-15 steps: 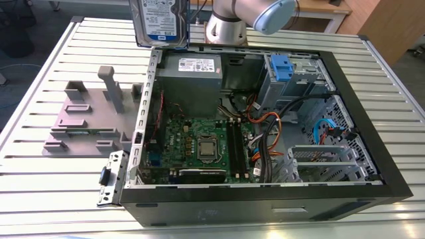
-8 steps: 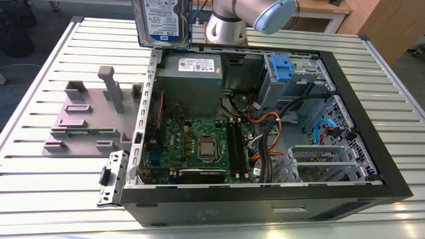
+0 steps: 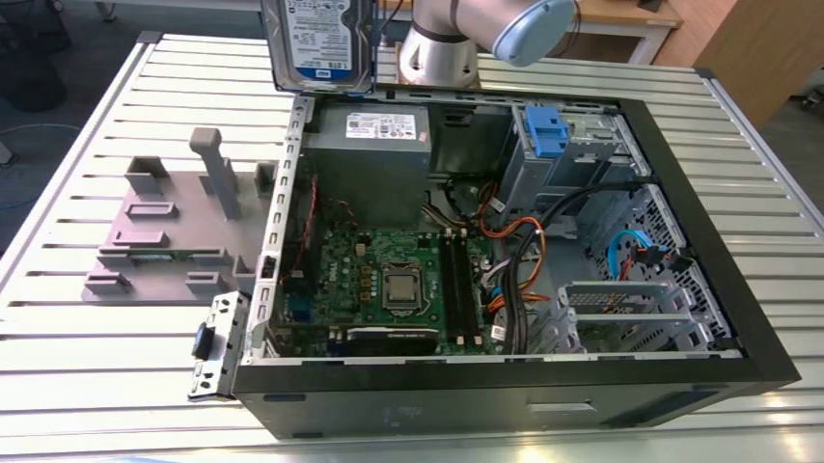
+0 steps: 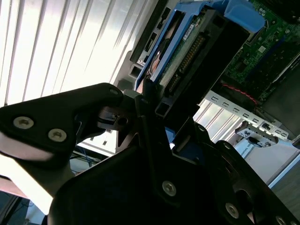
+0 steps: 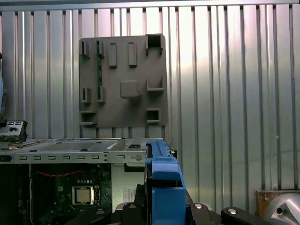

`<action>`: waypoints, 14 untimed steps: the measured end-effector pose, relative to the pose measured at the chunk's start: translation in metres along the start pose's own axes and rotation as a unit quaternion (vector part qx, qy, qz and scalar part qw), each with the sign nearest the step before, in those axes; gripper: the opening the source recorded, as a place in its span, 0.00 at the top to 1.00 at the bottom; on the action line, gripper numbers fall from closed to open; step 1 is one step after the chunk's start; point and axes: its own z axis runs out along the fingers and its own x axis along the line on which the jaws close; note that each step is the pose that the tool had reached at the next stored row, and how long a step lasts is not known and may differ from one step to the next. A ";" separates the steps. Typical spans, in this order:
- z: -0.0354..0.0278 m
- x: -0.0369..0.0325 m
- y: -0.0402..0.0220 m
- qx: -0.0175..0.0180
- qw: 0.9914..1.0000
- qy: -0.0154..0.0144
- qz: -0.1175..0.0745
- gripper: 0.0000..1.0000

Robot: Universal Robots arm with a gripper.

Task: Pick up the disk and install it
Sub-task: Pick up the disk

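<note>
Exterior view: the open computer case (image 3: pixel 451 400) lies on the slatted table (image 3: pixel 77 318) and holds a grey power supply (image 3: pixel 367 145), a motherboard (image 3: pixel 386 280), a blue-tabbed drive cage (image 3: pixel 547 135) and loose cables (image 3: pixel 515 236). The disk (image 3: pixel 322 39) hangs in the air above the case's rim by the power supply. It stands on end with its long axis vertical and its label towards the camera. In the second wrist view the gripper (image 4: pixel 145 103) appears clamped on the disk's near end, though the contact sits in shadow. The disk juts out beyond the fingertips, with the case beneath. In the first wrist view the grey stand (image 5: pixel 123 79) lies further out past the tool.
</note>
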 end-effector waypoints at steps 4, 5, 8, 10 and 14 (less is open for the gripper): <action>0.0000 -0.0001 -0.0024 0.000 1.000 0.000 0.000 0.64; 0.0000 -0.0001 -0.0030 0.000 1.000 0.000 0.000 0.64; 0.0000 -0.0002 -0.0049 0.000 1.000 0.000 0.000 0.64; 0.0000 -0.0002 -0.0062 0.000 1.000 0.000 0.000 0.64; 0.0000 -0.0003 -0.0087 0.000 1.000 0.000 0.000 0.64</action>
